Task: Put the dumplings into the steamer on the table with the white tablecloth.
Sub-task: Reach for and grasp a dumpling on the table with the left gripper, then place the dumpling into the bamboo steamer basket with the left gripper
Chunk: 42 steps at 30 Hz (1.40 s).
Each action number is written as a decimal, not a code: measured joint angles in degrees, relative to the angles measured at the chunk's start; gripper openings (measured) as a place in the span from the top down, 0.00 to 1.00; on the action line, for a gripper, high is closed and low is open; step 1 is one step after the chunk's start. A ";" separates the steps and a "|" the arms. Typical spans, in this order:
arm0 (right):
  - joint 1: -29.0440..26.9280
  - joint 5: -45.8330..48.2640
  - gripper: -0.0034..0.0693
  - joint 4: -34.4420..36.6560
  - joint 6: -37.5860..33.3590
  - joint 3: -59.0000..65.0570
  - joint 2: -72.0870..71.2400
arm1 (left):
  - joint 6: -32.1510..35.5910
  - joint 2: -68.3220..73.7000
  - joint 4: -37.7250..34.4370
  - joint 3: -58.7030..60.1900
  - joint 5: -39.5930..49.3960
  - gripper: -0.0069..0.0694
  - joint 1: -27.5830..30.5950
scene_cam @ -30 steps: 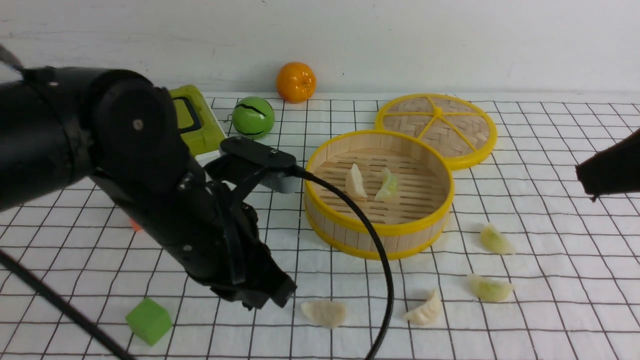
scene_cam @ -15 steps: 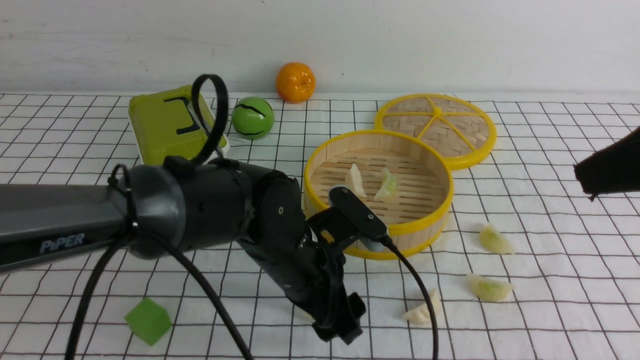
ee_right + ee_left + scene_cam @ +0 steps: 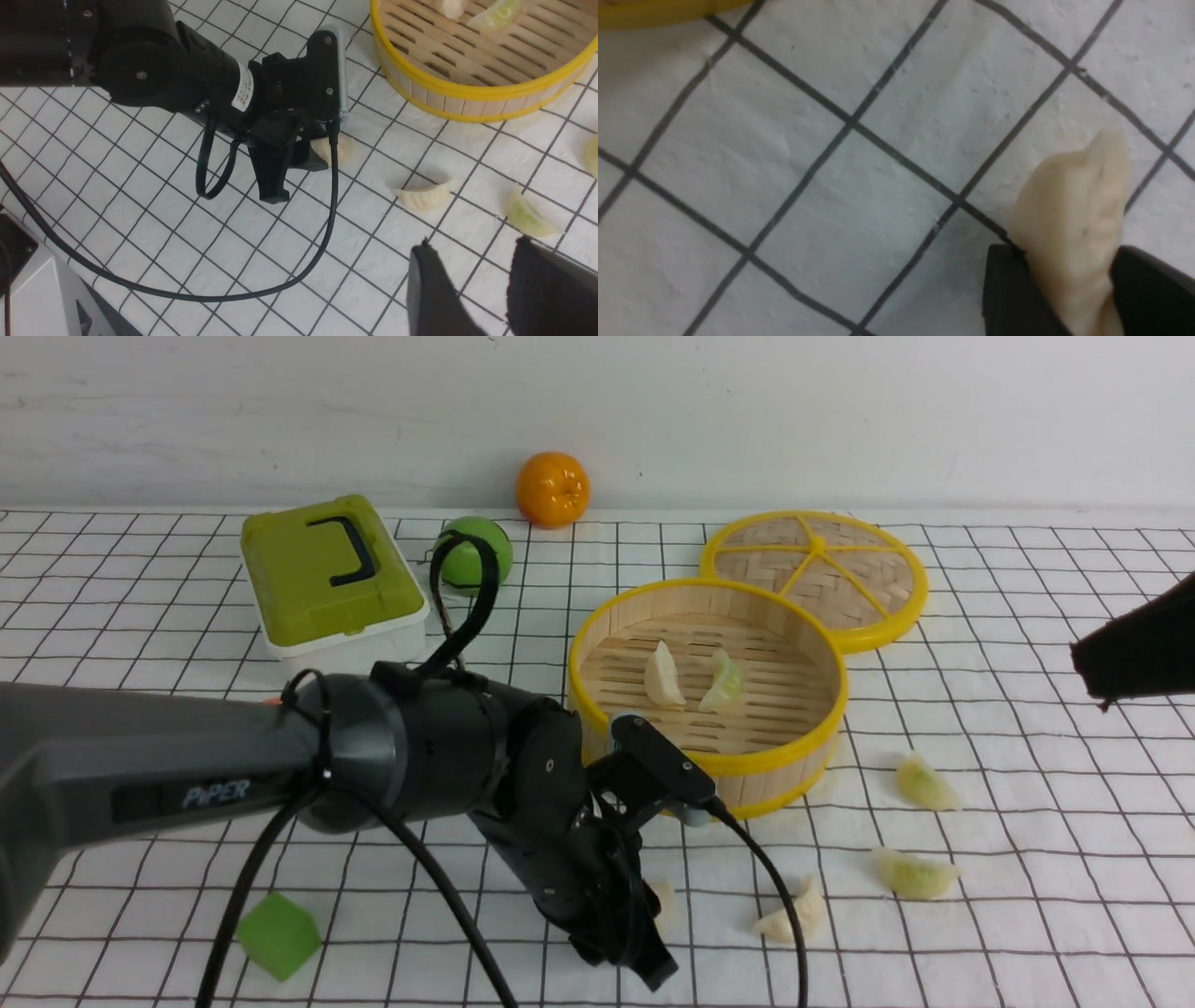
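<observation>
Front view, items on the table, which the white tablecloth is covering:

1. The steamer is sitting open near the middle. An inner cream dumpling and an inner green dumpling are lying side by side on its slatted floor.
2. The lid is lying flat just behind the steamer, to its right.
3. A far green dumpling is resting on the cloth just right of the steamer. A near green dumpling is lying a little closer to the camera.
4. A loose cream dumpling is lying in front of the steamer, left of the near green dumpling.
5. An orange, a green ball and a green box with a black handle are standing along the back. A green cube is sitting at the front left.

Left wrist view: the left tool is pressing its two black fingers against both sides of the gripped cream dumpling. This dumpling is lying down at the level of the cloth in front of the steamer, outside it.

Right wrist view: the right tool is hanging above the cloth at the right. Its fingers are standing apart and holding nothing
</observation>
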 joint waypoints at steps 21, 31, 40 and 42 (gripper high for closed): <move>0.00 0.00 0.62 0.17 0.00 0.00 0.00 | -32.34 12.35 9.10 -37.70 7.44 0.57 7.99; 0.00 0.00 0.62 0.17 -0.57 0.00 0.00 | -39.62 17.85 15.04 -38.00 2.70 0.50 7.99; 0.00 0.00 0.62 -0.19 -4.14 0.00 0.00 | -39.42 14.21 17.85 -40.00 10.17 0.11 7.99; 0.00 -0.22 0.62 -1.88 -4.08 0.00 0.33 | -38.47 10.40 18.49 -40.69 14.35 0.11 7.99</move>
